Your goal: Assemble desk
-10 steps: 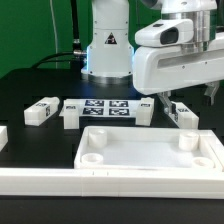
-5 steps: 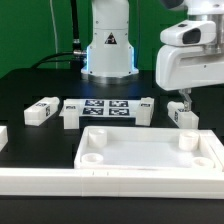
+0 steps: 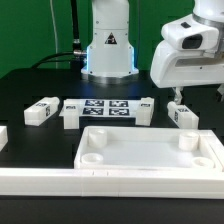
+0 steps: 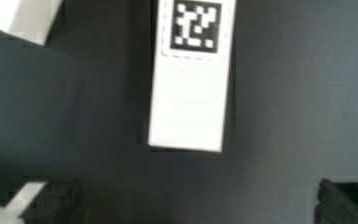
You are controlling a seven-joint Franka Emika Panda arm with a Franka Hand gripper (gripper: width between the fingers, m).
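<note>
Fingers (image 4: 34,198) spread wide, nothing gripped; leg (image 4: 190,85) lies flat below, lined up with the gap, untouched.
Leg sits just beyond desk top (image 3: 150,152), exterior view's right; gripper (image 4: 190,196) hangs above, pointing down.

Our arm (image 3: 108,40) rises from its base at the bench's back edge as the exterior view shows it. Its white wrist housing (image 3: 190,50) hangs above the bench near that view's right edge. Our fingers (image 3: 177,97) point down, spread wide apart, both tips showing in the wrist view.
</note>
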